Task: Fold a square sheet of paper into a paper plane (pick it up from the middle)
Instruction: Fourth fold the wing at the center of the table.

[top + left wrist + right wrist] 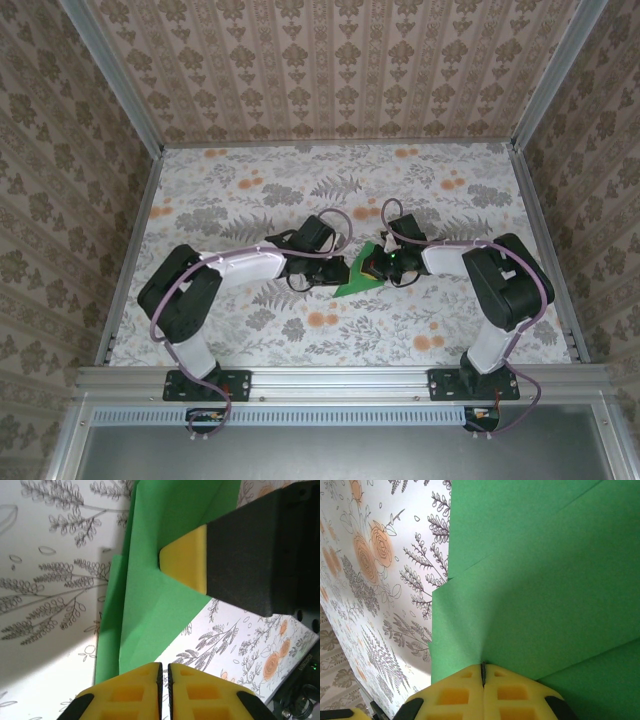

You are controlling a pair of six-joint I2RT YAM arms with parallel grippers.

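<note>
Right gripper [483,670] touches the plain green paper [530,580].

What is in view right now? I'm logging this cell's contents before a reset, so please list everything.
partly folded sheet of thin green paper: one, bright green, table centre, between the two grippers
flower-printed table covering: one, white with grey leaves and orange blooms, across the table
patterned wallpaper walls: three, beige-brown, left, back and right of the table
metal frame rail: one, silver, along the near edge, by both arm bases
left arm: one, black and white, reaching to the centre
right arm: one, black and white, reaching to the centre
left gripper: one, yellow pads on black, pads nearly together at the paper's edge
right gripper: one, yellow pads on black, shut, tips on the paper
</note>
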